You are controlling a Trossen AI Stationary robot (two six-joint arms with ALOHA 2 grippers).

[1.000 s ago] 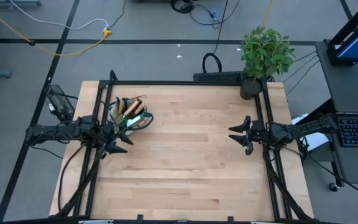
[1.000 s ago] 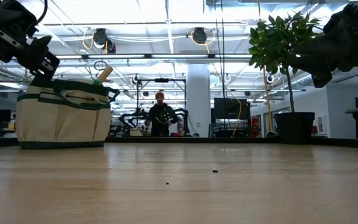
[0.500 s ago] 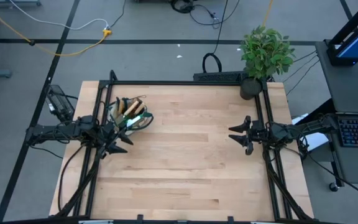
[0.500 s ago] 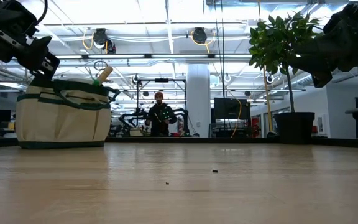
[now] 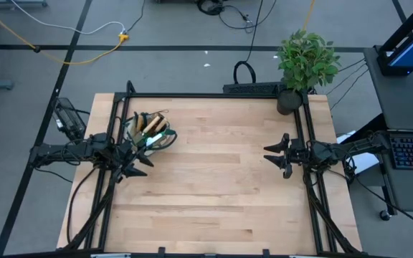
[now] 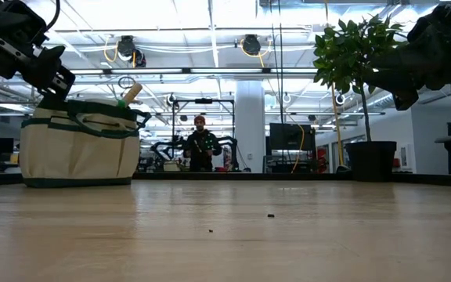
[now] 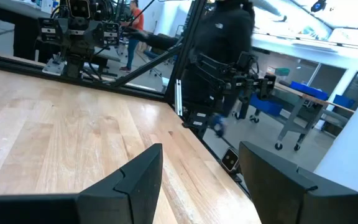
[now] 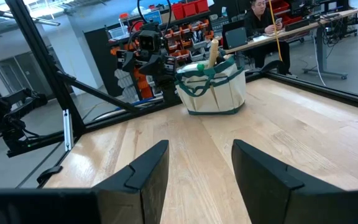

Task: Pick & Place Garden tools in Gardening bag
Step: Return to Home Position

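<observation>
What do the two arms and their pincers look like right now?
Both arms are dark, slim and jointed, with no markings that I can see. The left pincer, beside the bag, and the right pincer, at the right side of the table, each end in two broad, flat, angular dark fingers.

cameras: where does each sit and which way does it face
High view: above the table, looking straight down; both arms, left end effector by the gardening bag, right end effector opposite.
Low view: table-top height, level into the room; arms enter from above.
Left wrist view: on left arm, facing the right arm; own fingers show.
Right wrist view: on right arm, facing the gardening bag; own fingers show.
Shared: high, low, right wrist all show the gardening bag.
</observation>
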